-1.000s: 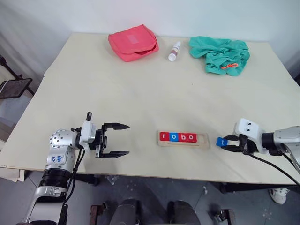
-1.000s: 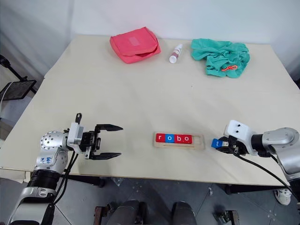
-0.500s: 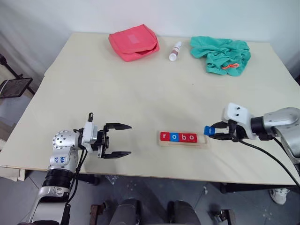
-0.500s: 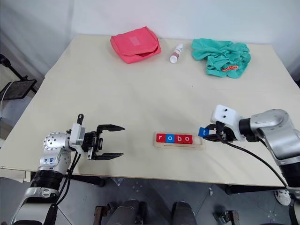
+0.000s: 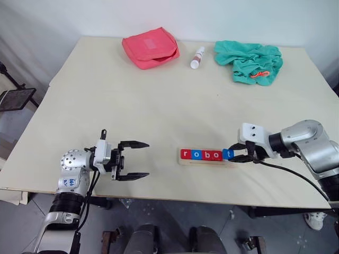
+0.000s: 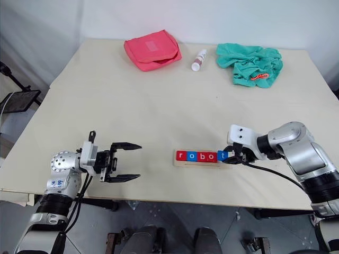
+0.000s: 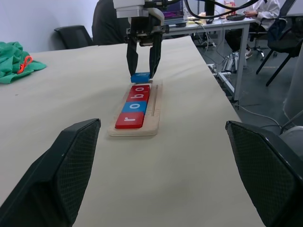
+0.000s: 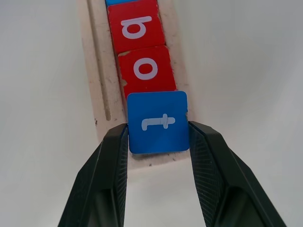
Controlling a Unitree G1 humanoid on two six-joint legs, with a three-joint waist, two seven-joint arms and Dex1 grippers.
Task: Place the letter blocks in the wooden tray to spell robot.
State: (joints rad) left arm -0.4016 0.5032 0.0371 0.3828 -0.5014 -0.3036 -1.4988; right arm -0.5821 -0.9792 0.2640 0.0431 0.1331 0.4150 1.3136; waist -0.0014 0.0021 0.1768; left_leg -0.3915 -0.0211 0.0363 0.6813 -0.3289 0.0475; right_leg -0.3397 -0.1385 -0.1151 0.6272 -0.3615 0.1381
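The tray (image 5: pixel 207 158) lies near the front edge of the bench (image 5: pixel 159 100), a little toward the right corner, and its long axis runs along that edge. Four blocks, r, o, b, o (image 5: pixel 201 154), already sit in it in a row. One slot is free at the right end of the tray.

The right gripper (image 5: pixel 237 152) has its jaws closed on the blue t block (image 8: pixel 158 122), one finger on each side edge of the block. The t block is over this last slot, touching or almost touching the red o (image 8: pixel 146 70) beside it. In the right wrist view its near edge seems to lie over the end of the tray, so I cannot tell if it is fully down in the slot. The arm comes in from the right end, in line with the long axis of the tray. So I judge the coming move is only to lower the block flat and then open the jaws, with no push along the row.

The left gripper (image 5: pixel 131 159) hovers well apart from the tray, toward the front left corner. Its jaws are wide open and hold nothing. The right arm is clearly the nearer one.
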